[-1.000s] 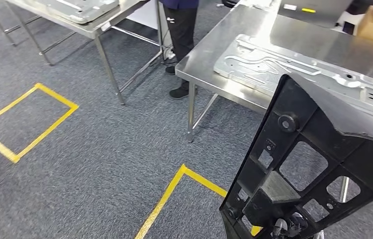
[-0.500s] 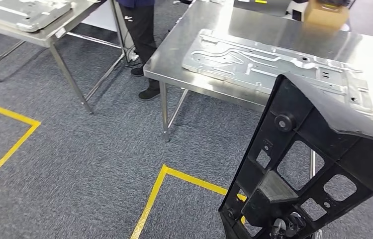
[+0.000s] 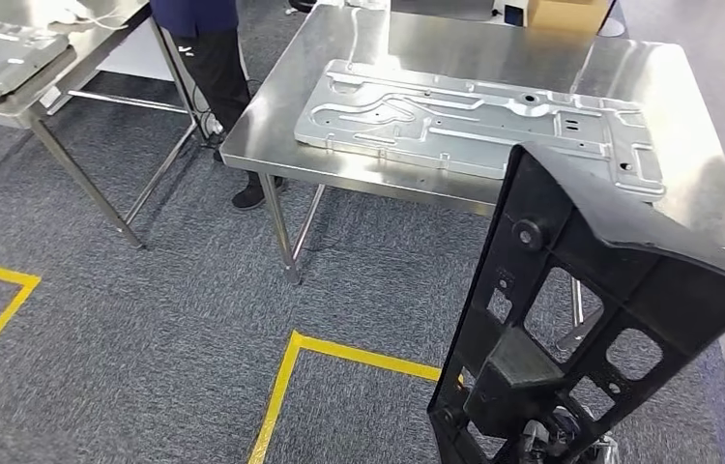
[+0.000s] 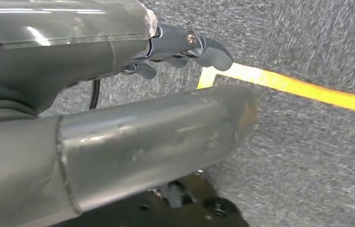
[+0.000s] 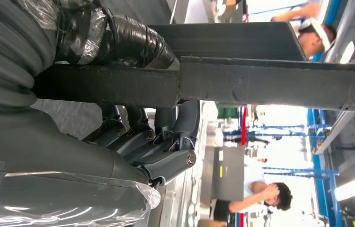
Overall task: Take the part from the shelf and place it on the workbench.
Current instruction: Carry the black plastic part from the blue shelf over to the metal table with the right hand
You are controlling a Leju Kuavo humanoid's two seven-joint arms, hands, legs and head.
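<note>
I'm in the carry step: the part (image 3: 581, 319), a black frame with cut-out windows, is off the shelf and held upright in front of me, low on my right side in the head view. The right robot hand (image 5: 152, 142) has its fingers (image 5: 140, 137) curled round one of the part's bars, so I read it as clamped on the part. The left robot hand (image 4: 175, 47) hangs over the grey carpet near a yellow floor line (image 4: 298, 87); its fingers look loosely curled with nothing between them, but I can't tell for sure how far they are closed.

The worktop (image 3: 697, 184) stands ahead, near but not yet under the part. A stamped metal panel (image 3: 475, 121) lies across most of it, leaving a bare strip along the right side. A person (image 3: 209, 58) stands at the far left corner, beside another table (image 3: 20, 101).

Next, I judge, I need to close the remaining gap, lift the part over the front edge, and set it down where the task wants it, keeping it steady because it is tall and held from low down.
</note>
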